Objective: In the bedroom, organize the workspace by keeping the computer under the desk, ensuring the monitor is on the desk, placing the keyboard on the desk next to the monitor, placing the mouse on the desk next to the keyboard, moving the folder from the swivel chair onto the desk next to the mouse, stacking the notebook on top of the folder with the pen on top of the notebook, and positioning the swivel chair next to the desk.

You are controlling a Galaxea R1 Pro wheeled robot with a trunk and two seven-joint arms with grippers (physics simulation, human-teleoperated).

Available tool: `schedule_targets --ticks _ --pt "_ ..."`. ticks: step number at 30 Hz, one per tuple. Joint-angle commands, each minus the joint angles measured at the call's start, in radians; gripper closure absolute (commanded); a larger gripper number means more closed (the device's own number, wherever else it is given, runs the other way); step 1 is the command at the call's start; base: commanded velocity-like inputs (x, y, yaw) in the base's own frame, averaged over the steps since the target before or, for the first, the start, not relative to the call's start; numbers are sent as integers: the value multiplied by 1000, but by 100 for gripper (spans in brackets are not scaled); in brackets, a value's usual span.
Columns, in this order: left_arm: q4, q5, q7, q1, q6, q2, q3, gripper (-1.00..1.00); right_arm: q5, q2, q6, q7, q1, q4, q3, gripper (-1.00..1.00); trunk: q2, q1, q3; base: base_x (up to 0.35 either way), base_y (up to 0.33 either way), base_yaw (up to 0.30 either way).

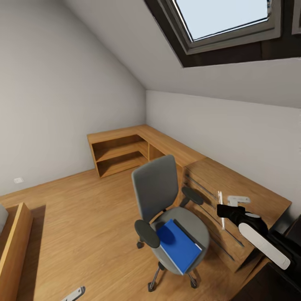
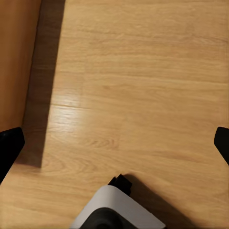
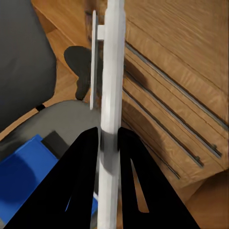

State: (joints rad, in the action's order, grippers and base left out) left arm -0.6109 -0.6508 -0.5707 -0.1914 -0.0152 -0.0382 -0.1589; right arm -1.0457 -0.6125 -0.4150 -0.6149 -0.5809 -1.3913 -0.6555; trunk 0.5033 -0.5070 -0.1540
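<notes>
Carry step, judged from the grip: right tool (image 3: pixel 109 136) is clenched on a long pale barrel, pinched near its middle with length sticking out on both sides of the fingers. It is the pen. A thinner pale strip (image 3: pixel 93 62) runs just beside the barrel on the chair side; it is the pen's clip, joined to the barrel. To do this well: grip firm and pen steady, since the long overhang can swing or slip; lift clear of the wooden chest of drawers (image 1: pixel 234 184) just beyond the tool before turning, and steer round the swivel chair (image 1: pixel 156 188) armrest near the tool. The folder (image 1: pixel 179 246) lies flat on the chair seat, below the right tool and off to its left side. By the task it has to reach the surface first, so the held piece should not be set down as a stack yet. Left tool (image 2: pixel 114 143) is spread wide, nothing between its fingers, with bare wooden floor (image 2: pixel 143 86) beneath it.
</notes>
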Motion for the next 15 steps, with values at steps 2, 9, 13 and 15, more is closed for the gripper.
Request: schedule_targets --ticks 2,9,13,15 --pt "2 -7 -9 0 -2 -1 -9 -100 -30 -2 0 -24 -2 -1 4 100 -12 7 4 0 0 -203" --pt "20 -6 -9 -1 -2 1 -10 -100 -52 -4 0 -52 -2 1 31 100 -61 34 26 0 0 -248" --pt "26 -6 -9 -1 -2 1 -10 -100 -55 -4 0 -56 -2 19 71 100 -89 49 39 0 0 -273" --pt "27 -6 -9 0 -2 1 -10 -100 -57 -4 -1 -56 -2 40 89 100 -103 57 45 0 0 -286"
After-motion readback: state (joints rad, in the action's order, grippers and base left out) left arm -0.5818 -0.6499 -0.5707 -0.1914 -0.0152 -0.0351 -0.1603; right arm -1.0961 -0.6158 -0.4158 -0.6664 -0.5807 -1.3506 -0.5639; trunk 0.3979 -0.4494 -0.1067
